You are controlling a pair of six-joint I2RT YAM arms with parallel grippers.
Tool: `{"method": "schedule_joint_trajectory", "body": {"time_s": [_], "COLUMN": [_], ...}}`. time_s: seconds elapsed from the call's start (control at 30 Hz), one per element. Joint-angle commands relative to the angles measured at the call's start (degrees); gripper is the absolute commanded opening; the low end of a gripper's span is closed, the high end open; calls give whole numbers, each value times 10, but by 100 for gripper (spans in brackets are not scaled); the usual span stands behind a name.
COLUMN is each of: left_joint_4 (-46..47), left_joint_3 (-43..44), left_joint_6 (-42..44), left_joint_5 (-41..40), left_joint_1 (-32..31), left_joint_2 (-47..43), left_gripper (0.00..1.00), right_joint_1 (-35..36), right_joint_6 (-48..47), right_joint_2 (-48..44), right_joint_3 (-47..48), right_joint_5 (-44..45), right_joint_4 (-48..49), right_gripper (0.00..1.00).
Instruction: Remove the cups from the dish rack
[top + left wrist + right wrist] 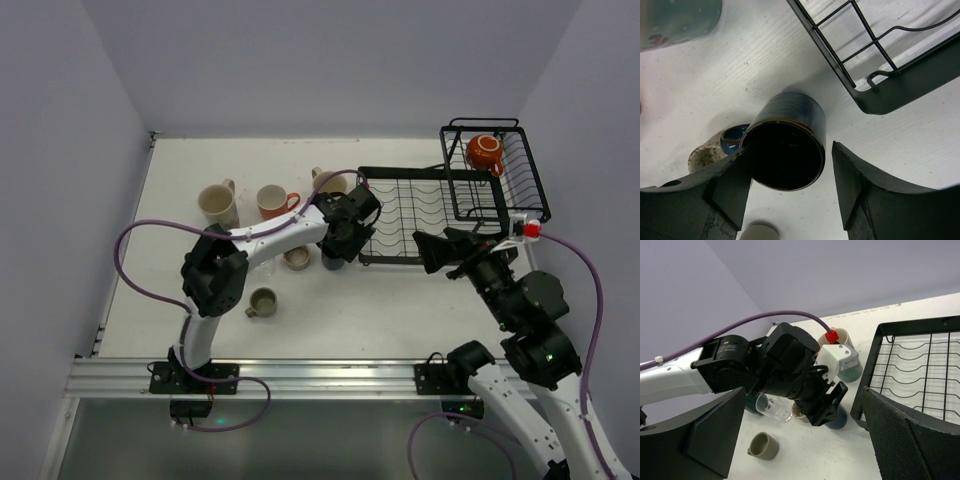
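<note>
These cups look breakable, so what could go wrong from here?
The left jaws stand open around the dark cup on the table, with one finger seemingly against its rim. Lifting away could tip it into the small cup beside it. The glass sits close by that arm and could be knocked.

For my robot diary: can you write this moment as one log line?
left hand: open around dark cup on table | right hand: open, empty, near dish rack | orange cup: in raised basket
</note>
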Motion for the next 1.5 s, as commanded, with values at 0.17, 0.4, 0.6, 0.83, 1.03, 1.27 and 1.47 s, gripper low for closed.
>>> {"method": "schedule_joint_trajectory", "body": {"time_s": [0.17, 0.4, 0.6, 0.83, 1.03, 1.27, 1.47], "left_joint_4": [48, 152, 280, 283, 247, 305, 305], "left_joint_3": [17, -104, -260, -379, -432, -526, -538], "left_joint_6": [-10, -19, -26, -12, 25, 27, 25], "left_joint_5": [-66, -46, 26, 17, -21, 19, 18], "left_joint_1": [3, 4, 4, 4, 4, 4, 4], "left_joint_2": [-137, -310, -495, -649, -727, -766, -762], "left_gripper": [77, 81, 83, 90, 95, 97, 97], "right_joint_1": [0, 1, -11, -146, -235, -298, -306], "right_joint_6": [8, -30, -124, -128, -134, -136, -165], "right_joint_2": [46, 79, 205, 343, 478, 618, 693], "right_joint_3": [73, 121, 178, 267, 353, 429, 483], "right_joint_5": [-11, 56, 239, 228, 203, 177, 189], "right_joint_4": [8, -2, -8, -18, -43, -64, -67], "right_gripper": [99, 99, 97, 94, 93, 96, 98]}}
